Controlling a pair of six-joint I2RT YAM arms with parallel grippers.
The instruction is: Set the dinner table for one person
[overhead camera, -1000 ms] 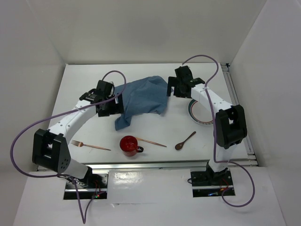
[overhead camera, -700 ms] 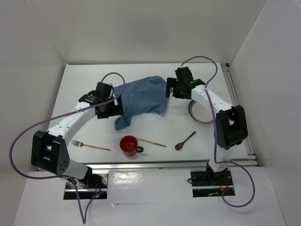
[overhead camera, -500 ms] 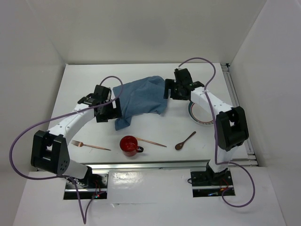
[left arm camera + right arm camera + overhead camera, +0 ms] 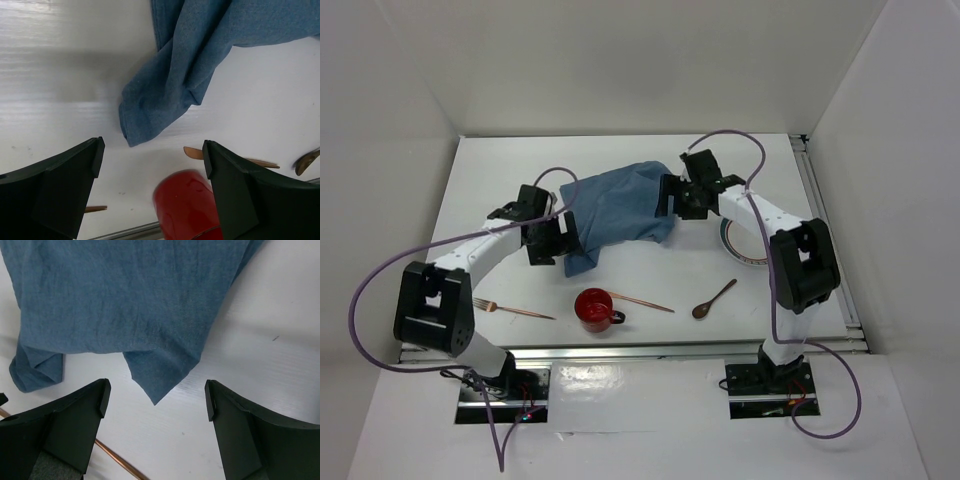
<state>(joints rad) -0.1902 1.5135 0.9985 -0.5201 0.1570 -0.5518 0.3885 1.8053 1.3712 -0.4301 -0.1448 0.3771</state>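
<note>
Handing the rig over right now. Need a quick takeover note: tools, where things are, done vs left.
Left tool: open, empty, over the near-left corner of the blue cloth.
Right tool: open, empty, over a corner on the cloth's right side.
Things: cloth rumpled mid dinner table; plate to its right, partly hidden by the right arm; red mug, fork, copper utensil and wooden spoon scattered near the front edge.
Done: nothing laid out.
Left: probably flatten the cloth, then place everything.

White matte back wall beyond both hands. White left side wall outboard of left hand, white right side wall outboard of right hand. Large flat white rectangular counter beneath them, metal rail nearside. Even light, soft shadows.
</note>
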